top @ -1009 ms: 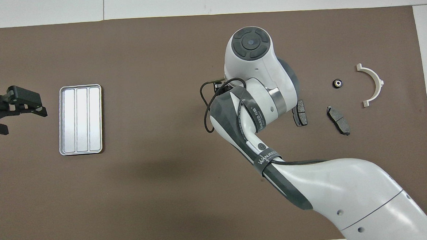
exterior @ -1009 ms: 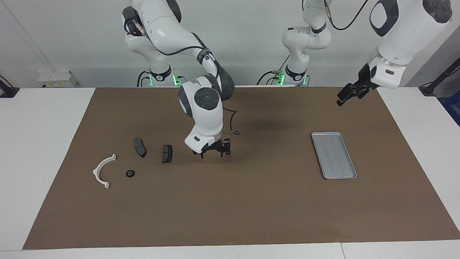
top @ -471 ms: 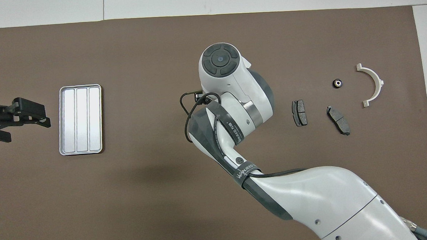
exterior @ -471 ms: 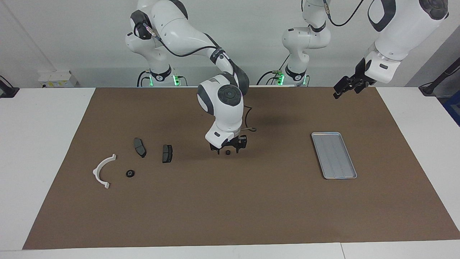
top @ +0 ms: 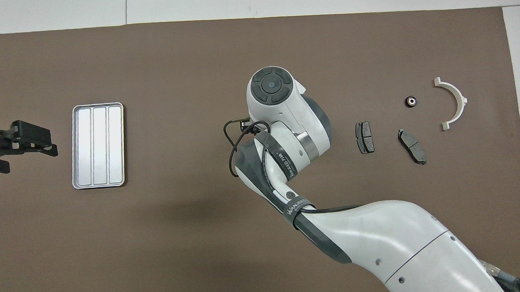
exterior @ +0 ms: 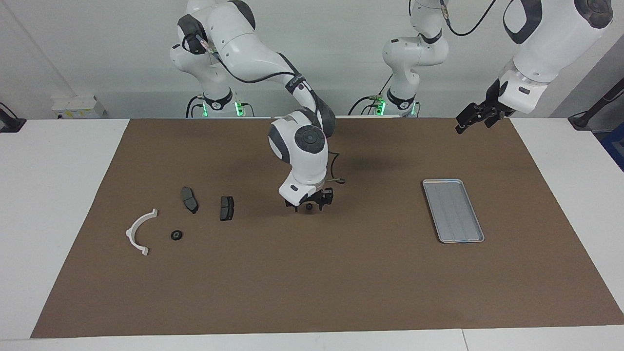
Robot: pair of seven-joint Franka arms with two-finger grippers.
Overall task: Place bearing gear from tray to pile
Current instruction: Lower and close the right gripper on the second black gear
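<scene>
Right claw shifted toward tray, reaching for bearing gear.

brown mat, white table

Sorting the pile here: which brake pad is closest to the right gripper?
The rectangular pad, lying between the right gripper and the other, curved pad, which sits nearer the white bracket.
</scene>
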